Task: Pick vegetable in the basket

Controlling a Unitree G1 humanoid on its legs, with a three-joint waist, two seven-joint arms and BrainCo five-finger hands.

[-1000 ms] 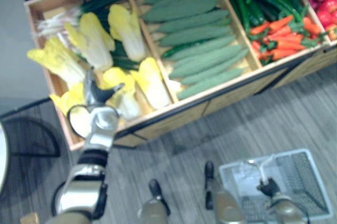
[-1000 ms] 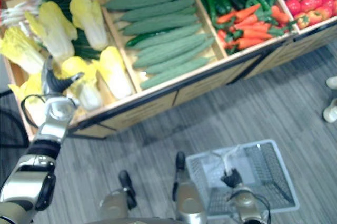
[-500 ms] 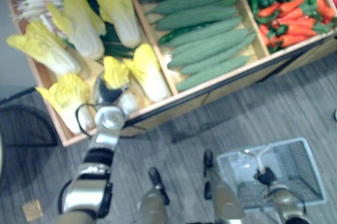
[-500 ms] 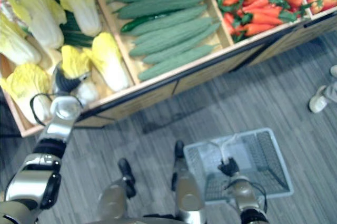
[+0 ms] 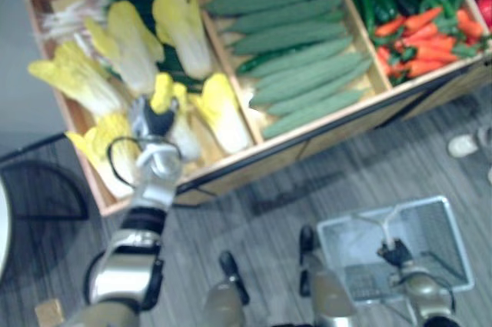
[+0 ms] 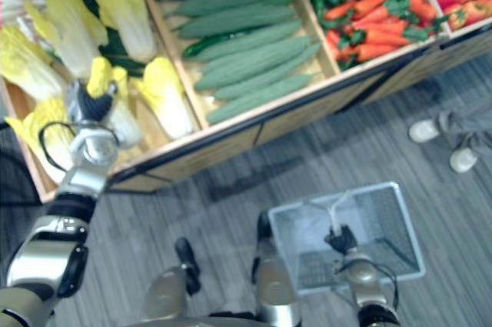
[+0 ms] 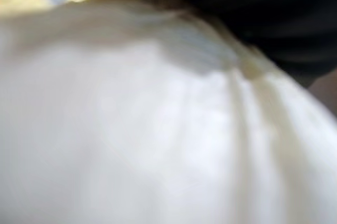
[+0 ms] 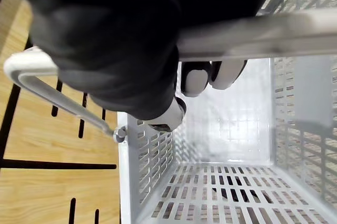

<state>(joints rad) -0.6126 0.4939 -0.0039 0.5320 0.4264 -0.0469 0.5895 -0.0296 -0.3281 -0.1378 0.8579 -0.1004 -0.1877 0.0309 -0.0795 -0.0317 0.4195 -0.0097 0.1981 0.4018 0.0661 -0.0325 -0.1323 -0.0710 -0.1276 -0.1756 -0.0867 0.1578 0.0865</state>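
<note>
Reaching into the crate (image 5: pixel 254 159), the left robot hand (image 5: pixel 156 121) clasps a cabbage (image 7: pixel 158 129).

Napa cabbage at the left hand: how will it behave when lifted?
Probably bulky but manageable: the cabbage is long with a thick white base. Its loose yellow leaf tips would likely flop or tear. Smooth ribs by the left hand may slip.
</note>
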